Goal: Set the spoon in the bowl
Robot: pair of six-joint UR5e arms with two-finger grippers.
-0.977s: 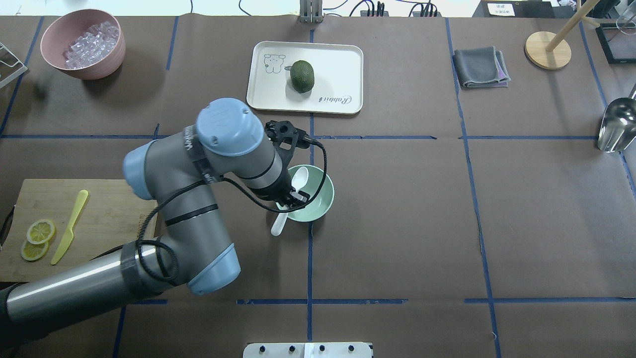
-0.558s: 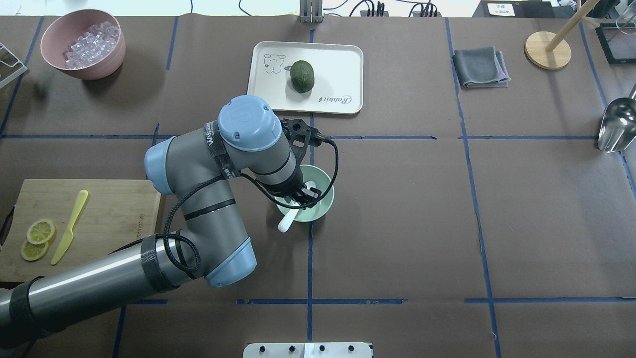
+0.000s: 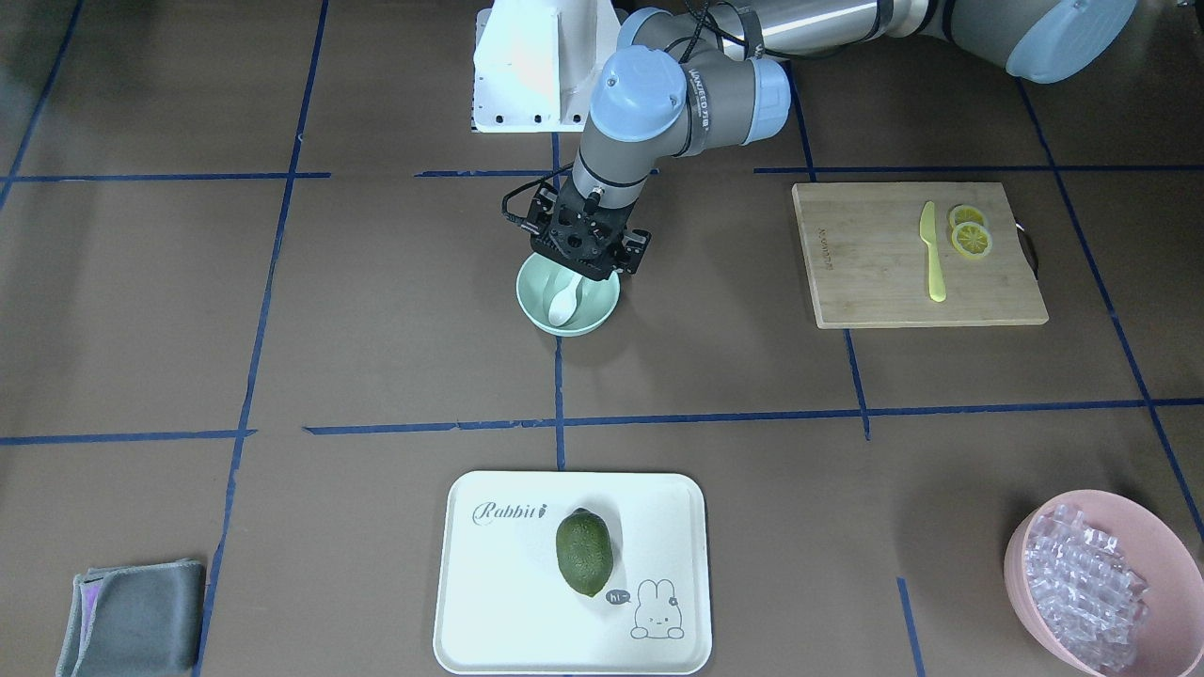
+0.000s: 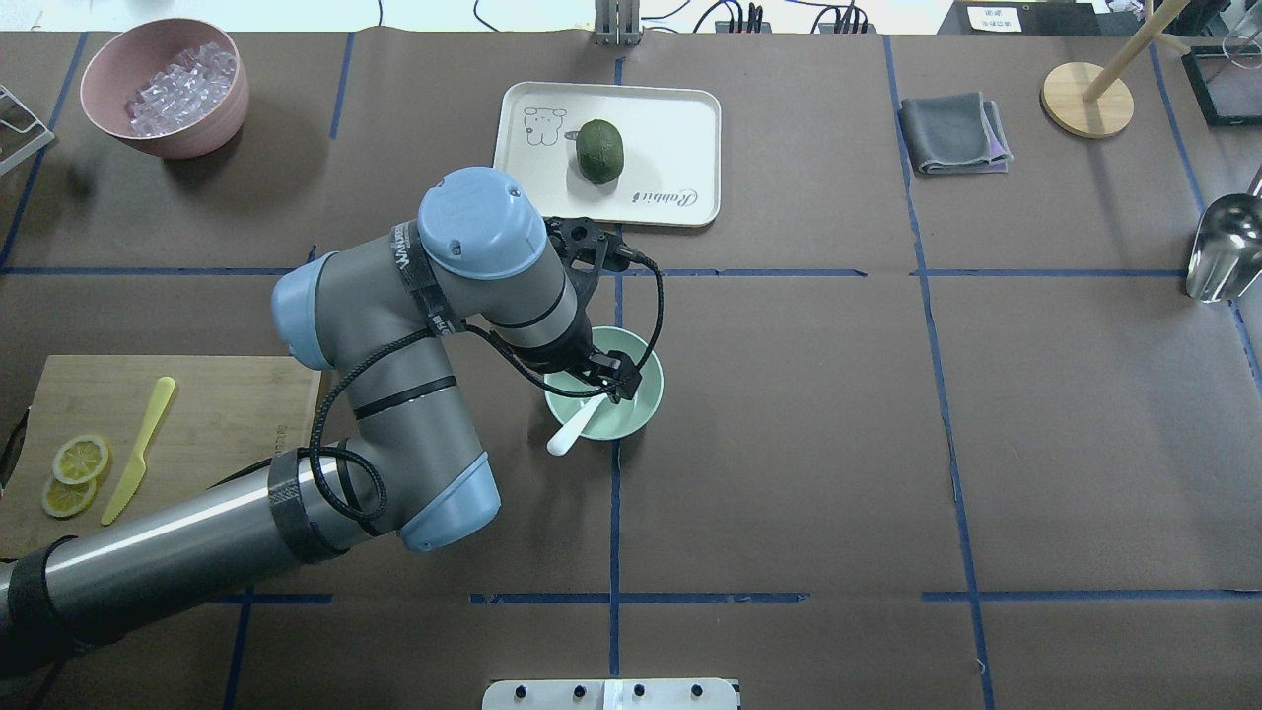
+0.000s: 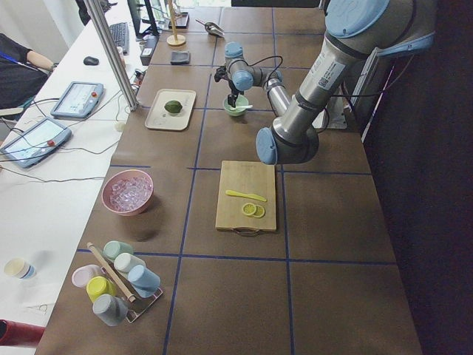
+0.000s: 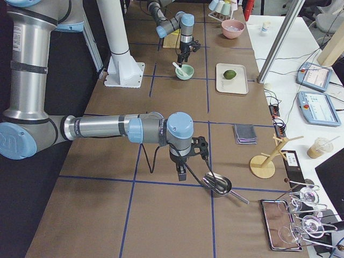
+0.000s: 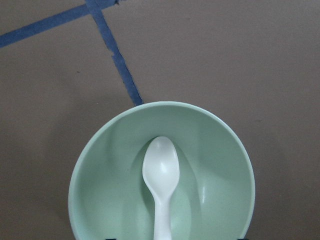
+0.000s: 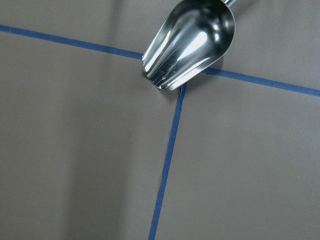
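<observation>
The spoon (image 7: 161, 172) rested with its scoop down inside the bowl (image 4: 646, 404), handle reaching out past the robot-side rim.
The left gripper (image 4: 613, 380) had let go of the handle; that overhang could lever the spoon out, or drag the light bowl. Brown paper (image 4: 789, 444) lined with blue tape (image 4: 613, 513) ran from cutting board (image 4: 227, 424) past tray (image 4: 670, 138) to metal scoop (image 4: 1223, 251), by the right gripper (image 6: 181, 173), whose jaws could not be judged; tablets (image 6: 313, 75) lay on a desk (image 6: 293, 40) beyond.
</observation>
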